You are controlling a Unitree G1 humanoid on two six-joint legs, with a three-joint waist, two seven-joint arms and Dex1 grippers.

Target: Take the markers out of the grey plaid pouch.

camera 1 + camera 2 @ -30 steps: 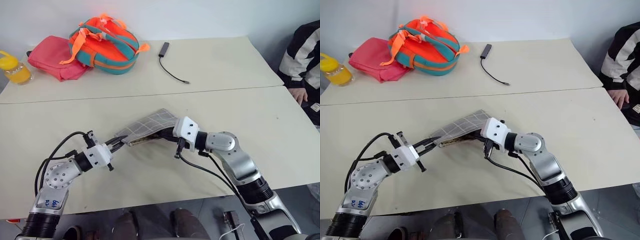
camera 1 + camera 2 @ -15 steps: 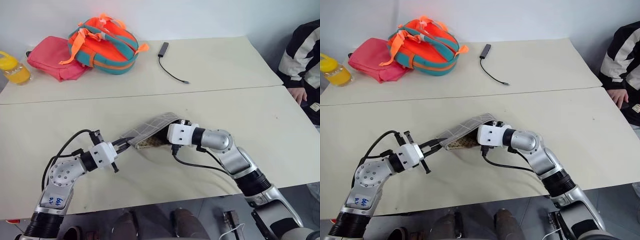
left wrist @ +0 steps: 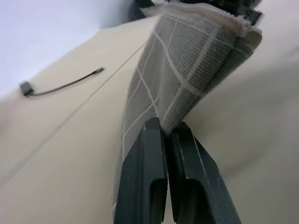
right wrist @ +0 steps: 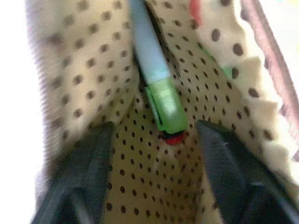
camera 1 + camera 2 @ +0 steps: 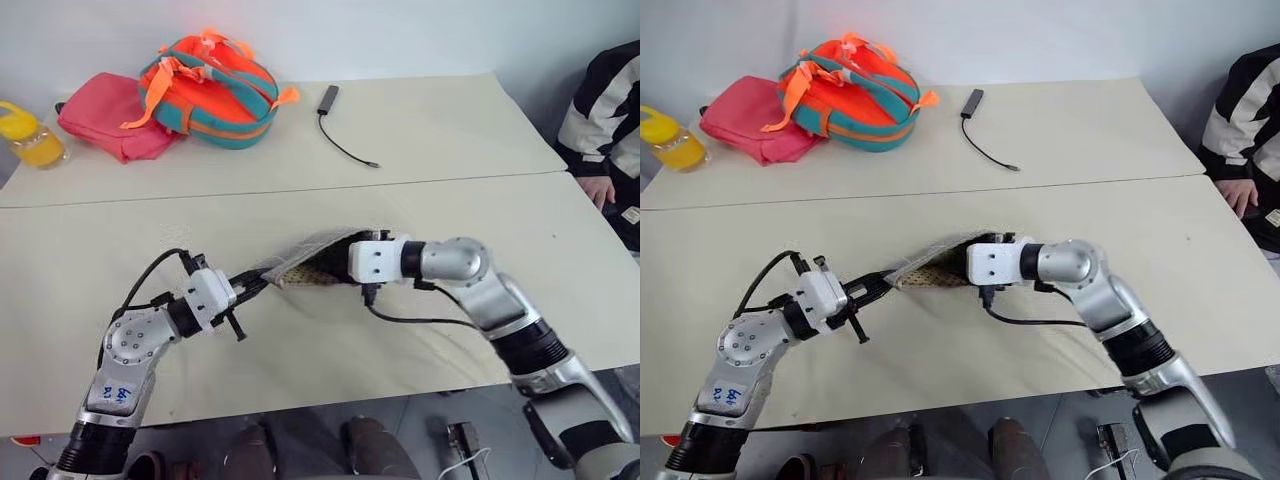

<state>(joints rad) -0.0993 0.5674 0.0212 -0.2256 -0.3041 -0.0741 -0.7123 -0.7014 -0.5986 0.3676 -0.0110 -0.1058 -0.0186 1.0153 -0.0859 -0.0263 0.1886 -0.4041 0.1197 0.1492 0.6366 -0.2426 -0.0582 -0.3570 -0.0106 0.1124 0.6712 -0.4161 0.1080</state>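
- Progress, judged from the head views: nothing is out yet. The grey plaid pouch (image 5: 300, 262) hangs lifted between the two claws above the table (image 5: 450, 130), with no marker lying on the tabletop. The left gripper (image 5: 262, 284) has its fingers pressed together on the pouch's near corner; the right gripper (image 5: 335, 268) is pushed into the pouch's open mouth.
- Left wrist view: the two black fingers (image 3: 145, 182) are clamped on a fold of the grid-lined fabric, which rises straight ahead of them.
- Right wrist view: the claw's fingers (image 4: 229, 177) stand apart inside the dotted lining, holding nothing. The green marker (image 4: 163, 102) lies just ahead between them, and a bit of the red marker (image 4: 174, 138) shows beneath its end. Both are left to pull out.
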